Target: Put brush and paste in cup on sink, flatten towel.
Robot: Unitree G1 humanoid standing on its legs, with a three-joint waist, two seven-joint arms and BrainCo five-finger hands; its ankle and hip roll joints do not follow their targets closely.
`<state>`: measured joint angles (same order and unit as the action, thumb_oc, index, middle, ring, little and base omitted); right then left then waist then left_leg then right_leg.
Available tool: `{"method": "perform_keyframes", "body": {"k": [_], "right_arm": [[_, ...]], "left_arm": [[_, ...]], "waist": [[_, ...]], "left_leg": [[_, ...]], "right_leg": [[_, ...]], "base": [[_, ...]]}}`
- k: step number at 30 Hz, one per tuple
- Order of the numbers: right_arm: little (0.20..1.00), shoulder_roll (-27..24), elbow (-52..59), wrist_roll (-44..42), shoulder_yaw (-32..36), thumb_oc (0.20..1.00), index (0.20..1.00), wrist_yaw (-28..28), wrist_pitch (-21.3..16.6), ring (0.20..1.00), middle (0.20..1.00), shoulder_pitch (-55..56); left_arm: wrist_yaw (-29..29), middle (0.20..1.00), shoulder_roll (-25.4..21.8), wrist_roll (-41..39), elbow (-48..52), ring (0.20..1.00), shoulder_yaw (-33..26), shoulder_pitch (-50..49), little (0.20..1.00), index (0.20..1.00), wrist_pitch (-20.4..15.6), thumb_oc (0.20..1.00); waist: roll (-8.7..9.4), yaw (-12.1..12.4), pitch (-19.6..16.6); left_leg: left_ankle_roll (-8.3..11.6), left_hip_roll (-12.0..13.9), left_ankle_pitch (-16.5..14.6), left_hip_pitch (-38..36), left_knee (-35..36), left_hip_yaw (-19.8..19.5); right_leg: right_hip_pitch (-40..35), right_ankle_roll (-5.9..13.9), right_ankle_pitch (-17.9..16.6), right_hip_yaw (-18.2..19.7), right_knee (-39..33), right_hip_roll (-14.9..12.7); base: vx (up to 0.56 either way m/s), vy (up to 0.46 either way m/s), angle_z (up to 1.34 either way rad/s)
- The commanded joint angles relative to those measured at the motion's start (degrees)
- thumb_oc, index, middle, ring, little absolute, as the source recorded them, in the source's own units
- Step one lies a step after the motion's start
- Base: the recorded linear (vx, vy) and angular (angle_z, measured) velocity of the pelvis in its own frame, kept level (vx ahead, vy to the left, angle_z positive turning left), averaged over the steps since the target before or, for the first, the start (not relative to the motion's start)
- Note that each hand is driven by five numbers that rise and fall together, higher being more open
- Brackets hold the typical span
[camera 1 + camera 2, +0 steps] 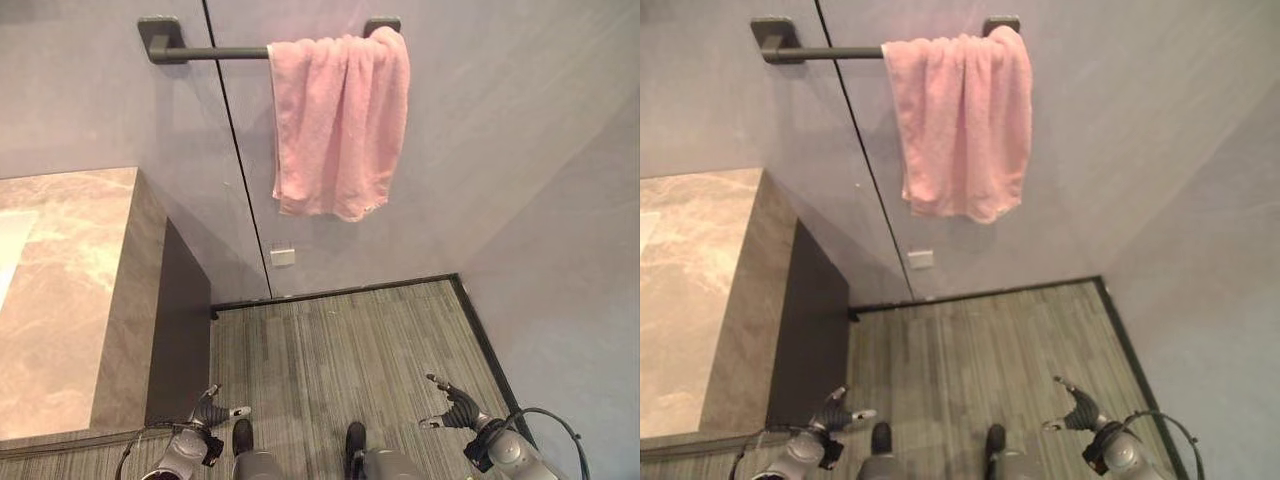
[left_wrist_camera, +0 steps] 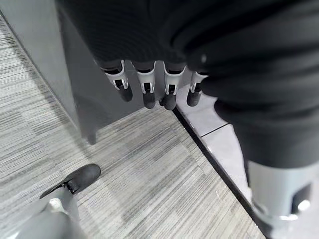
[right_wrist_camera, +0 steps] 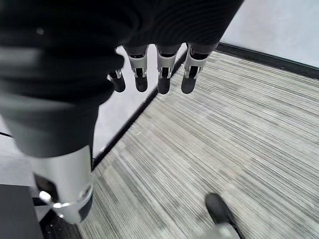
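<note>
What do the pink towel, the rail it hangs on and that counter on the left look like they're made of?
The pink towel looks like terry cotton: a fuzzy, matte pile falling in soft folds. The rail seems to be metal with a dark matte coating, judging by its thin straight bar and square mounts. The counter looks like polished stone or a marble-look slab, beige with pale veining; which one can't be told.

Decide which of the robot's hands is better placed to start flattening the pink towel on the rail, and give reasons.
Probably the right hand. The towel hangs bunched at the right end of the rail, roughly above that hand. The left hand hangs low beside the counter, further away. Both hands are open and hold nothing.
</note>
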<state>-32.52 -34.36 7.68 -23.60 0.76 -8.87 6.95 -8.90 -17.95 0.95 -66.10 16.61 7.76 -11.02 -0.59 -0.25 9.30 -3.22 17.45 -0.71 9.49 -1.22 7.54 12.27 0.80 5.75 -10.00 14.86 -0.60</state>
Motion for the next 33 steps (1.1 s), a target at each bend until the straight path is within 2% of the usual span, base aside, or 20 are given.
{"method": "perform_keyframes", "body": {"k": [1,2,4,9,18,19,25,28,33], "right_arm": [[1.000,2.1,3.1,0.1,2.2,1.000,1.000,0.1,-1.3,1.000,1.000,-0.1],[1.000,2.3,3.2,0.3,2.1,1.000,1.000,0.0,-1.1,1.000,1.000,0.1],[1.000,3.0,1.6,0.6,1.8,1.000,1.000,0.5,-1.0,1.000,1.000,0.0],[1.000,4.4,1.4,0.3,2.5,1.000,1.000,0.8,-1.0,1.000,1.000,0.4],[1.000,6.5,-0.8,0.1,1.7,1.000,1.000,1.3,-0.9,1.000,1.000,0.3],[1.000,11.9,-23.6,-25.6,14.2,1.000,1.000,1.8,-1.4,1.000,1.000,-4.2],[1.000,12.4,-25.7,-27.1,15.4,1.000,1.000,1.6,-1.6,1.000,1.000,-3.9],[1.000,12.2,-26.0,-28.0,15.9,1.000,1.000,2.4,-1.8,1.000,1.000,-3.9],[1.000,12.7,-26.2,-27.2,15.7,1.000,1.000,2.2,-1.4,1.000,1.000,-4.6]], "left_arm": [[-1.0,1.000,-1.3,-1.0,0.4,1.000,-2.3,1.8,1.000,1.000,-0.6,1.000],[-1.0,1.000,-1.1,-1.0,0.4,1.000,-2.2,1.5,1.000,1.000,-0.5,1.000],[-0.9,1.000,-0.6,-1.2,0.7,1.000,-1.6,0.9,1.000,1.000,-0.8,1.000],[-0.5,1.000,-0.5,-0.5,0.1,1.000,-1.8,-0.3,1.000,1.000,-0.7,1.000],[-0.7,1.000,0.1,-1.7,-0.1,1.000,-2.7,-2.1,1.000,1.000,-0.6,1.000],[1.8,1.000,0.8,-9.3,2.6,1.000,-3.8,-5.0,1.000,1.000,0.4,1.000],[1.5,1.000,1.4,-7.9,3.1,1.000,-2.6,-4.8,1.000,1.000,-0.1,1.000],[1.3,1.000,2.0,-7.9,3.2,1.000,-1.4,-3.6,1.000,1.000,-0.3,1.000],[1.3,1.000,2.4,-6.1,0.9,1.000,-1.4,-4.2,1.000,1.000,-0.1,1.000]], "waist": [[5.57,-1.9,0.4],[5.48,-1.9,0.0],[4.83,-1.8,-0.6],[4.51,-2.1,-2.2],[4.43,-0.9,-2.9],[3.52,-0.7,0.3],[3.15,-1.8,-1.8],[3.30,-2.7,-1.4],[2.63,-2.8,-2.9]], "left_leg": [[8.39,-10.8,6.2,-1.9,-5.1,6.2],[7.77,-12.6,4.5,-2.5,-4.8,5.7],[7.27,-13.4,4.6,-3.3,-3.0,4.4],[6.83,-13.2,4.8,-5.8,-0.3,5.4],[6.82,-13.1,5.9,-9.3,4.1,5.0],[4.63,-14.1,-0.7,-3.7,-7.0,-1.1],[5.16,-14.1,-0.5,-5.6,-6.3,0.6],[6.42,-12.9,1.3,-3.3,-9.3,5.4],[4.66,-14.7,-1.0,-6.9,-4.5,5.7]], "right_leg": [[-8.5,4.28,-7.5,0.7,-12.0,-4.4],[-8.2,4.45,-7.6,1.2,-11.9,-4.1],[-8.5,4.65,-7.6,1.5,-11.7,-3.5],[-9.8,4.87,-7.7,1.6,-12.3,-4.1],[-11.0,5.36,-8.3,1.9,-14.1,-3.6],[-7.3,4.82,-3.3,1.3,-2.3,-5.9],[-9.6,5.20,-4.9,1.9,-6.1,-6.2],[-11.0,5.34,-6.4,0.3,-8.9,-7.6],[-11.3,6.62,-8.1,2.4,-9.0,-8.6]], "base": [[-0.08,-0.089,0.79],[-0.04,-0.027,0.69],[0.05,0.041,0.22],[0.07,0.054,-0.05],[0.00,0.007,-0.01],[0.01,-0.011,-0.04],[0.02,0.008,0.01],[-0.03,0.064,0.02],[0.11,0.137,-0.02]]}}
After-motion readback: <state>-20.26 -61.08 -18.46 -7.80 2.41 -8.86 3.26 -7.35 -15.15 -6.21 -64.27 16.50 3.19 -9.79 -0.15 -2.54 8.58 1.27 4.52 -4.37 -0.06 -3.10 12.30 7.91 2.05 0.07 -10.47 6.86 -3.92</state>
